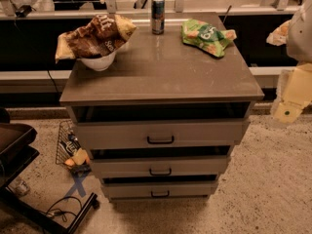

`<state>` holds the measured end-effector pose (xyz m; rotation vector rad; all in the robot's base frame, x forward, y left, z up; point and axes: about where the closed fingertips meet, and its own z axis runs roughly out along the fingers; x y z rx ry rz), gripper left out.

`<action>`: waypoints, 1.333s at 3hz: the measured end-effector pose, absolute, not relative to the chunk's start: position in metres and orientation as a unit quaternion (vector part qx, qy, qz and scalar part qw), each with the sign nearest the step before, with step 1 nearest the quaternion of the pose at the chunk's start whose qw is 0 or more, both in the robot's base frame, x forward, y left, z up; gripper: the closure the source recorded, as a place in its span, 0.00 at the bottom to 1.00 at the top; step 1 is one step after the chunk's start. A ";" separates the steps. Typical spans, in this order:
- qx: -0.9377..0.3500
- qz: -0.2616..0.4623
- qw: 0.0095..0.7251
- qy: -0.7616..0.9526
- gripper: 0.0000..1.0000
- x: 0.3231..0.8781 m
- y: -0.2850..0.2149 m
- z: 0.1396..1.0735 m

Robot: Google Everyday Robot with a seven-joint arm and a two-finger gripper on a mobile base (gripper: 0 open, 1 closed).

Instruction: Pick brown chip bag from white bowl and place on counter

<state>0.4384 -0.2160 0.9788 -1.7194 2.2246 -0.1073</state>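
Note:
The brown chip bag (95,37) lies crumpled across the white bowl (100,61) and overhangs it on both sides. The bowl stands about midway along the left edge of the counter (161,77), the grey-brown top of a cabinet with three drawers. My gripper (288,104) hangs at the right edge of the view, off the counter's right side and far from the bag and bowl. It holds nothing that I can see.
A green chip bag (205,35) lies at the back right of the counter. A dark drink can (157,15) stands at the back middle. A wire basket (70,147) sits on the floor left of the cabinet, beside a dark chair base (19,155).

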 end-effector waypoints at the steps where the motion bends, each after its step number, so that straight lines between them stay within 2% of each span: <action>1: -0.603 -0.038 0.163 0.780 0.00 0.438 -0.216 0.979; 2: -0.594 -0.014 0.186 0.783 0.00 0.469 -0.194 0.982; 3: -0.583 0.020 0.261 0.769 0.00 0.512 -0.158 1.009; 4: -0.558 0.073 0.367 0.740 0.00 0.549 -0.110 1.044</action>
